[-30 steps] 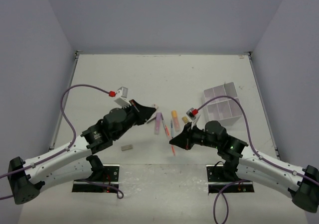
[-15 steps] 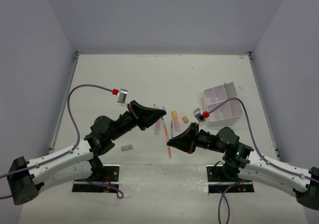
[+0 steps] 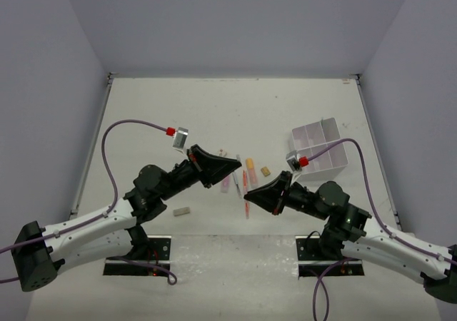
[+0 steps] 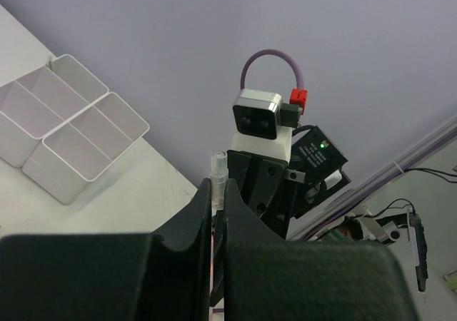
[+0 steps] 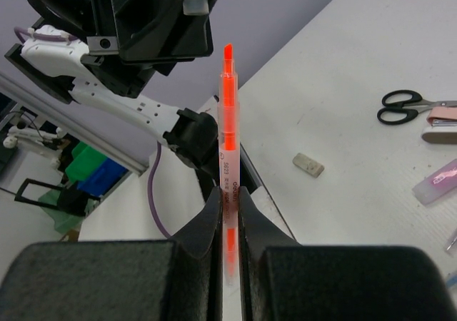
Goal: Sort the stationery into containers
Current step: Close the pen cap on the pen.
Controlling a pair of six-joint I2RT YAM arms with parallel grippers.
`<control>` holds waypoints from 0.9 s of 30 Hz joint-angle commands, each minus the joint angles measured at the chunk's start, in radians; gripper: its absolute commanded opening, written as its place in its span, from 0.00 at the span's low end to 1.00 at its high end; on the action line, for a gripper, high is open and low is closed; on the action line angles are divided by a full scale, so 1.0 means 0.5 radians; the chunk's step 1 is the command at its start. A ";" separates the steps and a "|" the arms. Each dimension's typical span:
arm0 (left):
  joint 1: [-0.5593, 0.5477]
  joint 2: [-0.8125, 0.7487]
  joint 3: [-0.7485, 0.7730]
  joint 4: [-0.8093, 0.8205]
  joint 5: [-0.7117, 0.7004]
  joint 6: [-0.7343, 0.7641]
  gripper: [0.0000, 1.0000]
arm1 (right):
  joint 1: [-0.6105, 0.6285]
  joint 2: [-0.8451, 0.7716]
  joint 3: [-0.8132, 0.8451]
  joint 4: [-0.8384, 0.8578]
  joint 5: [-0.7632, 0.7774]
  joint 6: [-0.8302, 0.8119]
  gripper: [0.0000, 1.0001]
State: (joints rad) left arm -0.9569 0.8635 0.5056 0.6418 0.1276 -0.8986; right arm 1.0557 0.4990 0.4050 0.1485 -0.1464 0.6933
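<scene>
The stationery you have in hand right now is a thin orange pen with a clear plastic barrel (image 5: 227,121). It is pinched roughly level between the closed fingers of the right gripper (image 5: 228,196), over the near middle of the white table (image 3: 214,107). The grip sits near the middle of the barrel, so the pen sticks out on both sides of the jaws.

Expect the pen to be very light and stiff, with a smooth round barrel that may slip or swing in a two-finger pinch. With length free on both sides, treat it as a lever and keep your wrist moves gentle. A hold near the middle, as now, is likely steadier.

The left gripper (image 4: 218,192) is also closed, on a slim clear-capped item (image 4: 218,165) poking out between its fingers. You cannot tell from here exactly what that item is.

The white square plastic divided tray (image 3: 323,132) sits to the right, well apart from the pen.

Loose on the table are:
- black-handled scissors (image 5: 400,105)
- a small grey block eraser (image 5: 308,164)
- a stubby orange marker (image 3: 250,170)
- a small tan eraser (image 3: 265,171)

The erasers look grippy and squat, so take them across their short sides.
</scene>
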 commanded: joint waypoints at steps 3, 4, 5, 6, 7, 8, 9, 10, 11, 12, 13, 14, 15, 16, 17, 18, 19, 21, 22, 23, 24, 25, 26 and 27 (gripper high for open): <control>-0.011 0.038 0.006 0.083 0.049 0.018 0.00 | 0.008 0.024 0.127 -0.055 0.058 -0.082 0.00; -0.010 0.041 0.008 0.085 0.049 0.019 0.00 | 0.009 0.024 0.130 -0.058 0.056 -0.083 0.00; -0.013 0.043 0.010 0.085 0.052 0.027 0.00 | 0.012 0.027 0.138 -0.064 0.053 -0.086 0.00; -0.010 0.047 0.014 0.085 0.055 0.027 0.00 | 0.012 0.027 0.142 -0.068 0.050 -0.089 0.00; -0.011 0.053 0.019 0.086 0.063 0.027 0.00 | 0.012 0.034 0.155 -0.086 0.050 -0.094 0.00; -0.013 0.059 0.023 0.088 0.070 0.027 0.00 | 0.011 0.039 0.167 -0.102 0.051 -0.099 0.00; -0.013 0.061 0.023 0.091 0.073 0.030 0.00 | 0.009 0.042 0.174 -0.109 0.053 -0.104 0.00; -0.013 0.066 0.023 0.094 0.078 0.025 0.00 | 0.010 0.042 0.181 -0.110 0.052 -0.103 0.00; -0.013 0.071 0.022 0.097 0.082 0.021 0.00 | 0.012 0.042 0.187 -0.110 0.050 -0.101 0.00; -0.013 0.071 0.019 0.100 0.086 0.021 0.00 | 0.011 0.042 0.194 -0.117 0.051 -0.104 0.00; -0.013 0.074 0.016 0.107 0.089 0.018 0.00 | 0.009 0.045 0.200 -0.128 0.057 -0.107 0.00; -0.013 0.079 0.014 0.114 0.099 0.018 0.00 | 0.011 0.045 0.208 -0.131 0.068 -0.107 0.00; -0.013 0.083 0.013 0.117 0.103 0.018 0.00 | 0.012 0.042 0.213 -0.139 0.079 -0.106 0.00; -0.013 0.086 0.013 0.118 0.107 0.018 0.00 | 0.012 0.039 0.218 -0.146 0.090 -0.104 0.00; -0.013 0.088 0.013 0.118 0.109 0.020 0.00 | 0.012 0.037 0.218 -0.145 0.094 -0.104 0.00; -0.012 0.090 0.013 0.119 0.112 0.021 0.00 | 0.012 0.037 0.221 -0.146 0.097 -0.104 0.00; -0.010 0.092 0.011 0.121 0.118 0.021 0.00 | 0.012 0.039 0.228 -0.152 0.099 -0.104 0.00; -0.013 0.095 0.007 0.128 0.128 0.018 0.00 | 0.012 0.045 0.242 -0.165 0.118 -0.107 0.00; -0.013 0.104 0.007 0.136 0.142 0.012 0.00 | 0.009 0.051 0.248 -0.173 0.131 -0.107 0.00; -0.013 0.109 0.007 0.143 0.155 0.010 0.00 | 0.009 0.051 0.252 -0.186 0.159 -0.105 0.00; -0.014 0.114 0.007 0.149 0.165 0.007 0.00 | 0.010 0.052 0.257 -0.195 0.187 -0.104 0.00; -0.016 0.120 0.007 0.155 0.171 0.005 0.00 | 0.012 0.054 0.261 -0.199 0.213 -0.104 0.00; -0.018 0.127 0.007 0.155 0.178 0.005 0.00 | 0.012 0.051 0.270 -0.197 0.226 -0.108 0.00; -0.019 0.135 0.007 0.155 0.186 0.006 0.00 | 0.011 0.049 0.278 -0.198 0.237 -0.114 0.00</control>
State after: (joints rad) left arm -0.9582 0.9192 0.5056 0.6548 0.1783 -0.8987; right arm 1.0574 0.5192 0.4851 0.0572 -0.0976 0.6536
